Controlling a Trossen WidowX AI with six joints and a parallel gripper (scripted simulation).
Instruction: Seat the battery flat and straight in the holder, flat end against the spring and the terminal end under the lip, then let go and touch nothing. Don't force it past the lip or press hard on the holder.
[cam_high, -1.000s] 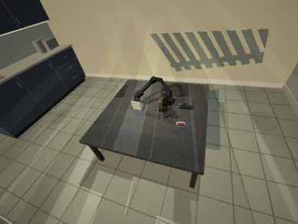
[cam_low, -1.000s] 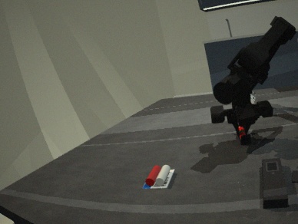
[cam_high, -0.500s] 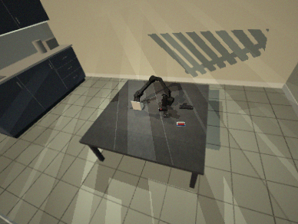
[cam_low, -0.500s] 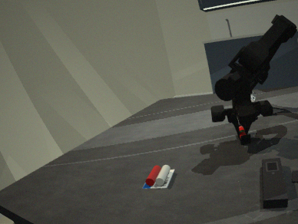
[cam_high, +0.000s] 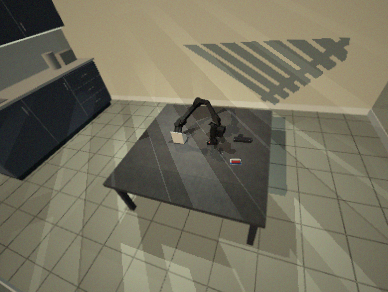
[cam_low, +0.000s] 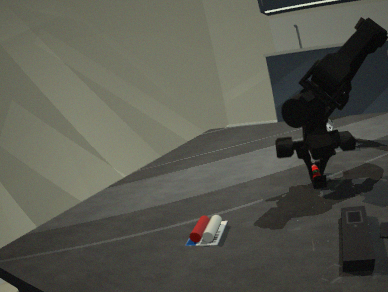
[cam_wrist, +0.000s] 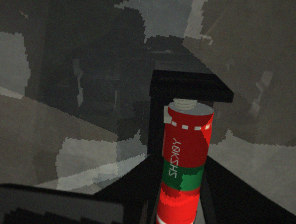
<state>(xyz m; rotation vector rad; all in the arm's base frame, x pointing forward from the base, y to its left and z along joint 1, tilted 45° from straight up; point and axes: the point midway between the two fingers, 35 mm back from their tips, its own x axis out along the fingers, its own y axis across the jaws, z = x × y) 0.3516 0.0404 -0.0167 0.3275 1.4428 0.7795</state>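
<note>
My gripper (cam_high: 210, 143) (cam_low: 316, 176) (cam_wrist: 180, 160) is shut on the battery (cam_low: 315, 171) (cam_wrist: 186, 150), a red cylinder with a green band and a grey terminal cap. The battery is tilted at the holder, its terminal end up by the lip. The black holder (cam_high: 242, 139) (cam_low: 357, 239) lies flat on the table, right under the gripper, at the battery. In the wrist view a black block (cam_wrist: 192, 87) shows behind the battery's tip; it is the holder.
A small blue and white tray with a red and a white cylinder (cam_high: 235, 161) (cam_low: 207, 229) lies on the dark table (cam_high: 165, 180). A white box (cam_high: 178, 136) stands by the arm's base. Kitchen cabinets (cam_high: 45, 110) stand off to the left.
</note>
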